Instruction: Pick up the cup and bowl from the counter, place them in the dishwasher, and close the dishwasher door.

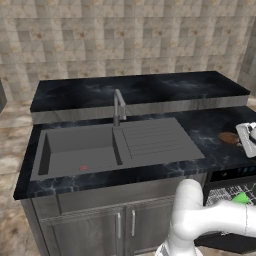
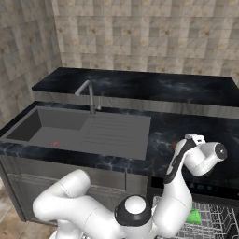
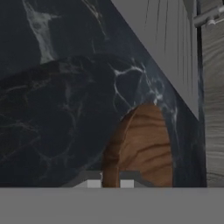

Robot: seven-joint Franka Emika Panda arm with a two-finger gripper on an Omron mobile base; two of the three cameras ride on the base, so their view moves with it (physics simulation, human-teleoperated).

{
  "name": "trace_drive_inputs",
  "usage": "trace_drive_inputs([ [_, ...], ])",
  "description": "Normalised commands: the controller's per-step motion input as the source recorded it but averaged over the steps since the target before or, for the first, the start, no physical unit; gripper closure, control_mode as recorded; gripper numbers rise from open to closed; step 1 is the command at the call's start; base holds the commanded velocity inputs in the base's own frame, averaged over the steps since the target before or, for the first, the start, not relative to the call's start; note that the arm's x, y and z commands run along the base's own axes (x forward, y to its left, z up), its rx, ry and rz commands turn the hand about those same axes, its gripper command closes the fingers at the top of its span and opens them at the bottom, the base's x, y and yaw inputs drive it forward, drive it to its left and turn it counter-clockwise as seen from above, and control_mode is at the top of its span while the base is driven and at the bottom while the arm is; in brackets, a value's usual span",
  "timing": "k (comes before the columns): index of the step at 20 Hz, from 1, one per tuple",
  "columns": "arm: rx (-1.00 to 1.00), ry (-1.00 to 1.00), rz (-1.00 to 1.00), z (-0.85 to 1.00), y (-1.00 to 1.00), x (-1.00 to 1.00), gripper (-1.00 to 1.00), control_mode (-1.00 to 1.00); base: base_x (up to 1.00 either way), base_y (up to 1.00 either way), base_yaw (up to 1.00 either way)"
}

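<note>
The brown wood-look bowl point(image 3: 142, 148) lies on the black marbled counter point(image 3: 52, 109), right of the sink's drainboard point(image 3: 170, 43). My gripper point(image 3: 110, 183) is down at the bowl's near left rim, open, with the rim between the two fingertips. In the left base view the bowl point(image 1: 228, 137) shows at the right edge, with my white hand just right of it. The green cup point(image 1: 241, 198) lies on its side in the white wire rack of the dishwasher point(image 1: 231, 176) below the counter. From the right base view the cup point(image 2: 193, 216) is partly behind my arm. The dishwasher door is open.
A grey sink point(image 1: 80, 150) with a faucet point(image 1: 118, 107) takes up the counter's left and middle. A raised black ledge point(image 1: 140, 90) runs along the tiled wall behind. Grey cabinet doors point(image 1: 115, 225) with steel handles sit under the sink.
</note>
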Motion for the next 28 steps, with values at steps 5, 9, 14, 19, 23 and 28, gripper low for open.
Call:
trace_drive_inputs([
  [5, 0.00, 0.00, 0.00, -0.01, 0.00, -0.17, 1.00, -1.00, 0.00, 0.00, 0.00],
  [9, 0.00, -0.01, 0.00, 0.00, 0.00, -0.42, 1.00, -1.00, 0.00, 0.00, 0.00],
  [14, 0.00, -0.03, 0.00, 0.02, 0.00, -0.47, 1.00, -1.00, 0.00, 0.00, 0.00],
  [19, 0.00, -0.06, 0.00, 0.19, 0.00, -0.55, 1.00, -1.00, 0.00, 0.00, 0.00],
  [23, 0.00, -0.07, 0.00, 0.24, 0.00, -0.59, 1.00, -1.00, 0.00, 0.00, 0.00],
  [28, 0.00, -0.05, 0.00, 0.22, -0.01, -0.58, 1.00, -1.00, 0.00, 0.00, 0.00],
])
